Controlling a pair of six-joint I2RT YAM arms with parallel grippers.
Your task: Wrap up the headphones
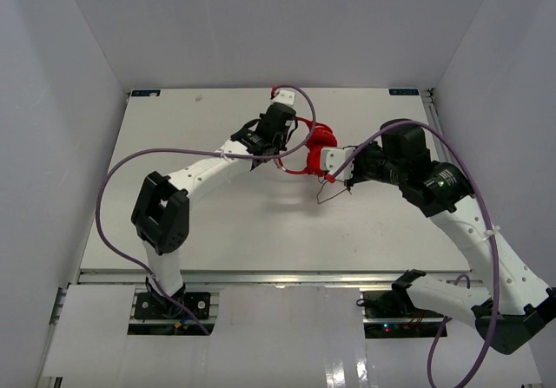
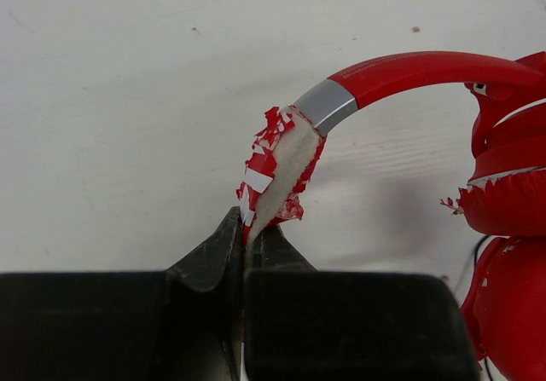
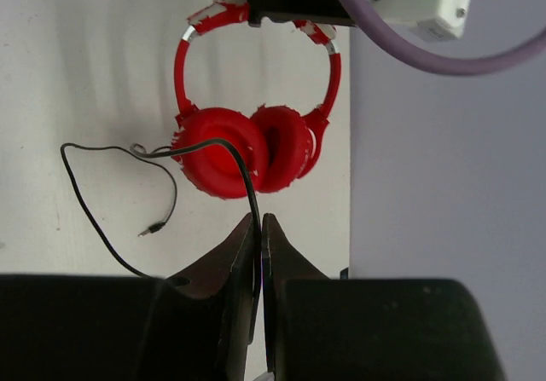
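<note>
The left tool (image 2: 246, 243) is pinching the headphones (image 1: 320, 138) by their flaking headband, near the far middle of the table (image 1: 261, 232). The right tool (image 3: 260, 226) is squeezing the thin cable (image 3: 242, 173). Pulling too hard risks the cable slipping free or the padding tearing.
</note>
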